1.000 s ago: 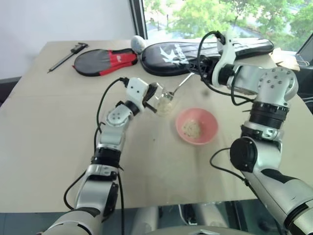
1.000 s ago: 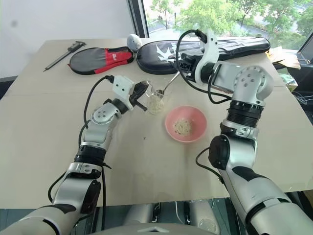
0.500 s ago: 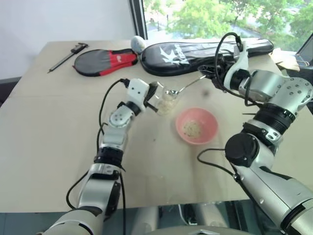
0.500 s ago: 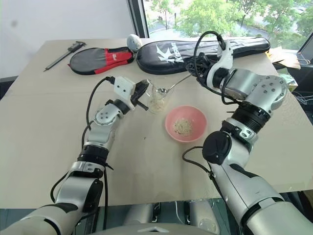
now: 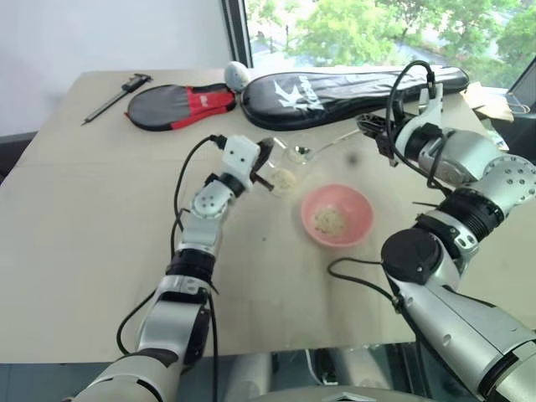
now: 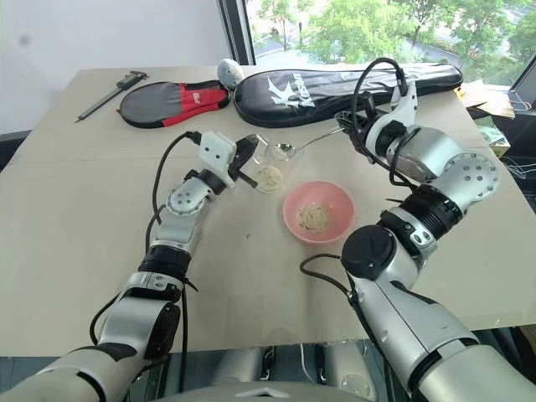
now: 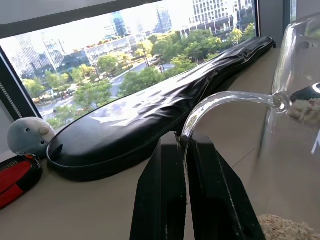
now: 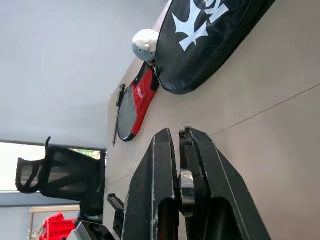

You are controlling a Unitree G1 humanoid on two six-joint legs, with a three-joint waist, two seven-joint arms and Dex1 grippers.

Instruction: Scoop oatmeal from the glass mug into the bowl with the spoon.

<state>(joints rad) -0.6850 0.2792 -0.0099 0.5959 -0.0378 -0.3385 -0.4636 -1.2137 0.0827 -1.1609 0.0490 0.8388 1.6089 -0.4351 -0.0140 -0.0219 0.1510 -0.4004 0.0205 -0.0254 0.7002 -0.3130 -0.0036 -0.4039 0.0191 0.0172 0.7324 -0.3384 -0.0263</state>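
Nearest, the small glossy pink bowl (image 5: pixel 337 215) sits on the beige table (image 5: pixel 100 218), some pale flaky oatmeal (image 5: pixel 328 220) already in it. Just beyond, the left claw (image 5: pixel 261 167) is clamped on the handle of the small clear glass mug (image 5: pixel 283 172), tilted, oats inside. Inside it hovers the head of the slim silver spoon (image 5: pixel 322 149), its handle pinched tight in the right claw (image 5: pixel 374 134). Apparently a loaded scoop is being lifted out; next, it needs carrying level to the bowl, then tipping.

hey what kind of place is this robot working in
Probably an upper-floor office or lab used for robot trials: a window over treetops and city buildings, an office chair, and racket cases on the table.
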